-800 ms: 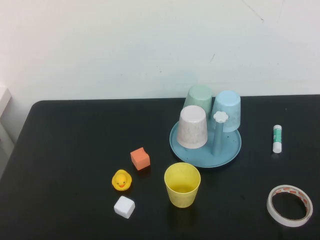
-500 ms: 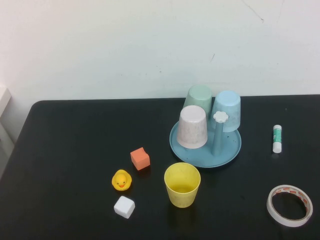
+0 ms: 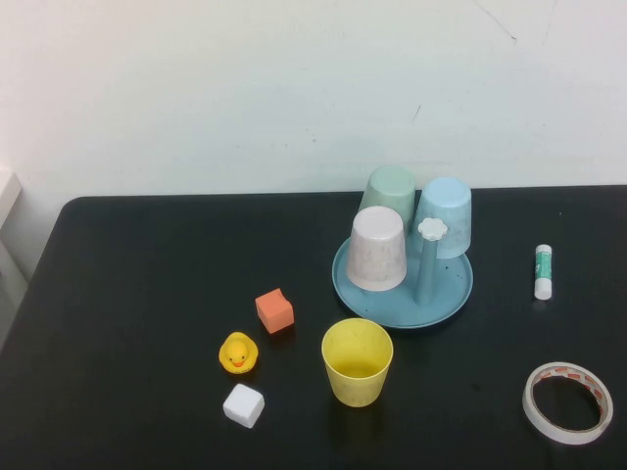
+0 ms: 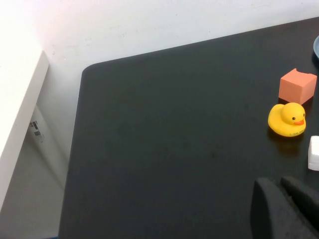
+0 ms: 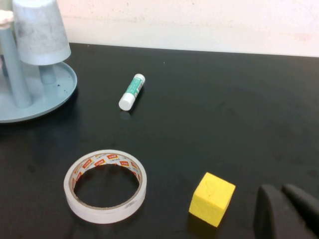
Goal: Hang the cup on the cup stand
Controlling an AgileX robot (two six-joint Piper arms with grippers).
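I see the cup (image 3: 358,361) upright, mouth up, on the black worktop (image 3: 147,284), just in front of the cup stand (image 3: 446,299) and not touching it. The stand carries 3 upside-down cups on its pegs: a pale pink cup (image 3: 377,249) at front left, a green cup (image 3: 389,192) behind it, a light blue cup (image 3: 443,215) at back right. 1 peg with a white flower knob (image 3: 432,229) is free, at front right of the dish.

Left of the cup: an orange cube (image 3: 275,310), a yellow rubber duck (image 3: 238,353) and a white cube (image 3: 243,404), all apart from each other and from the cup. To the right of the stand lies a glue stick (image 3: 544,271); nearer the front right edge a roll of tape (image 3: 567,401) lies flat. The right wrist view also shows a yellow cube (image 5: 212,198) next to the tape, not touching.

Neither arm shows in the high view. The left gripper (image 4: 288,209) hangs over the bare left part of the worktop, jaws closed, holding nothing. The right gripper (image 5: 286,211) hangs over the right side near the yellow cube, jaws closed too, empty.

Behind the worktop is a plain white wall (image 3: 245,88).
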